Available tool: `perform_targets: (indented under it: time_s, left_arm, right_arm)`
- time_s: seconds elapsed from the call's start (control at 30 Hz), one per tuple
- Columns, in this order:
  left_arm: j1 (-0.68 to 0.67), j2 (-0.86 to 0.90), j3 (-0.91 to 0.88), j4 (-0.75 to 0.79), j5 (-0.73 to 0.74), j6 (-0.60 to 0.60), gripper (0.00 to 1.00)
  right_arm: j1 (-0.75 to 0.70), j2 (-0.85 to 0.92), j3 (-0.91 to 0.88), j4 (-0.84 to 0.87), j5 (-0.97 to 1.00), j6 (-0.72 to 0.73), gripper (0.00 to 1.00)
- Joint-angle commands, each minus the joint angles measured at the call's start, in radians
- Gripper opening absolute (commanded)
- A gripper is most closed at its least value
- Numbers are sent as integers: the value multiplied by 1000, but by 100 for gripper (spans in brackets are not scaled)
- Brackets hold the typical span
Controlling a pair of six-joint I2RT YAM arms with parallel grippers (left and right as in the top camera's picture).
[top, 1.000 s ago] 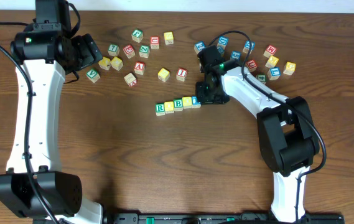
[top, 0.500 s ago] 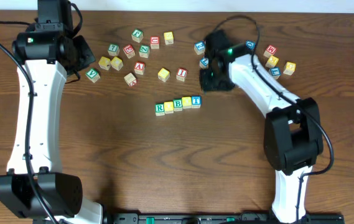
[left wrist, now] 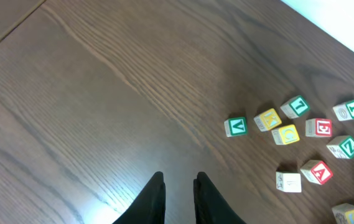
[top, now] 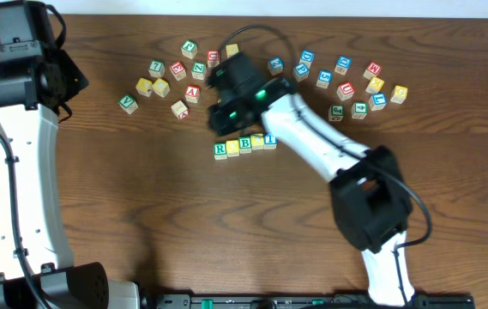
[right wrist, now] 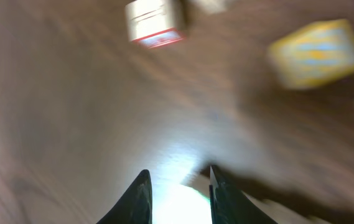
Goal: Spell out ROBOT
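One wide bench (top: 141, 223) of dark, glossy wood grain carries everything, and its slick finish is part of the hazard: I judge that light cubes would skate on it at the slightest nudge. The two white arms are the next largest things. The left arm (top: 21, 172) stands far off at the bench's left edge, while the right arm (top: 321, 150) stretches diagonally across the middle, its forearm passing just beside the end of the word. That is the likeliest trouble: a low or careless swing of this arm could clip the row and knock it crooked or scatter it. The right end effector (right wrist: 178, 190) has its fingers apart with a pale, green-edged cube showing between them, though its wrist view is blurred. The left end effector (left wrist: 177, 193) has its fingers drawn together on nothing, well apart from any cube. The row (top: 244, 145) lies near the bench's centre, just below the right arm's black head, on a slight slant: R (top: 219, 149), a yellow-faced cube (top: 232, 148), B (top: 244, 144), another pale cube, then T (top: 269, 140), each touching or nearly touching its neighbour. The yellow faces are too small to read here, so a wrong letter facing up is a second possible fault. The loose cubes (top: 166, 77) lie scattered above the row, among them a red A (left wrist: 318, 171) and a green V (left wrist: 236, 126). All are small, square-edged wooden blocks with pale sides and coloured, framed letters on smooth faces.
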Motion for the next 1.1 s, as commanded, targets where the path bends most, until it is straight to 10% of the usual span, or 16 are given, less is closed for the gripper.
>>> perform_targets:
  time_s: [0.0, 1.07]
  left_arm:
    - [6, 2, -6, -12, -17, -6, 17]
    - [6, 45, -8, -41, -9, -9, 24]
  right_arm:
    - [56, 43, 10, 14, 47, 40, 26]
    - [132, 97, 10, -70, 235, 77, 27]
